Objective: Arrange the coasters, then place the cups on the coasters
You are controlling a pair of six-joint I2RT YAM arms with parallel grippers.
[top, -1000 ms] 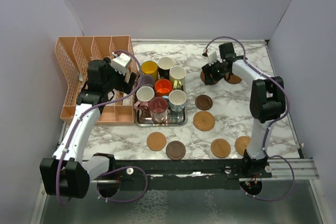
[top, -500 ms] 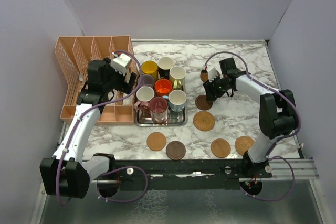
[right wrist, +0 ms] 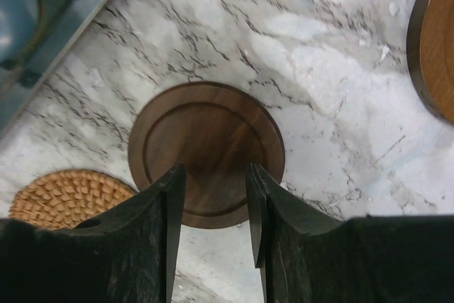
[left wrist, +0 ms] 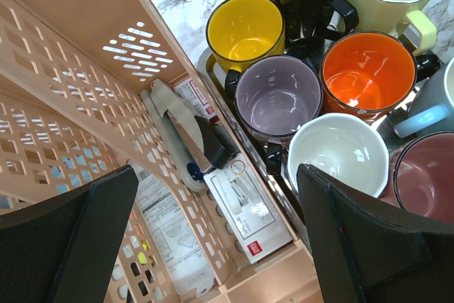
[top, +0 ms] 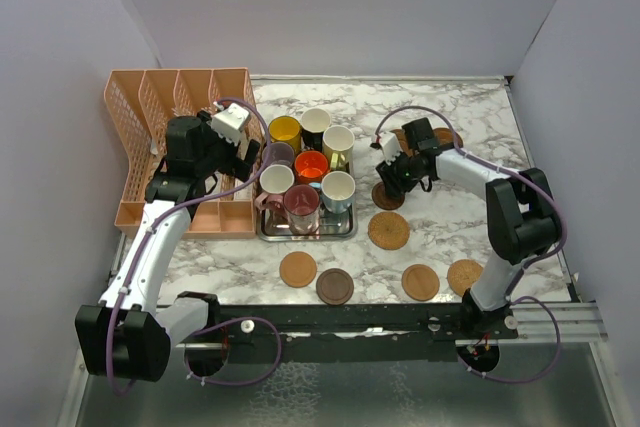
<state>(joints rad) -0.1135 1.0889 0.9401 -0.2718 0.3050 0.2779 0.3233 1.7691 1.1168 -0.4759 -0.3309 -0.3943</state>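
**Right gripper low over a dark wooden coaster beside the tray**

We see the right gripper [right wrist: 215, 189] low over a dark brown coaster [right wrist: 206, 143]. This coaster lies flat on the marble table [right wrist: 319, 69], just beside the right edge of the steel tray [right wrist: 65, 25]. It is round and smooth, with fine wood grain and a shallow raised rim. The two fingers [right wrist: 167, 232] stand partly apart, with a gap narrower than the coaster, and they pinch nothing. We cannot tell if their tips touch the wood.

Near it, toward the arms, lies a woven tan coaster [right wrist: 64, 200]. Another brown coaster [right wrist: 434, 40] lies farther back. The front coasters [top: 334, 286], four of them in tan and dark brown, lie in a loose row near the table's near edge.

The left gripper [left wrist: 216, 175] is spread wide and empty, above the border of the plastic basket [left wrist: 64, 47] and the tray. Eight cups [top: 338, 187] stand packed on the tray, among them a yellow cup [left wrist: 245, 30], a purple cup [left wrist: 278, 101] and an orange cup [left wrist: 367, 69].
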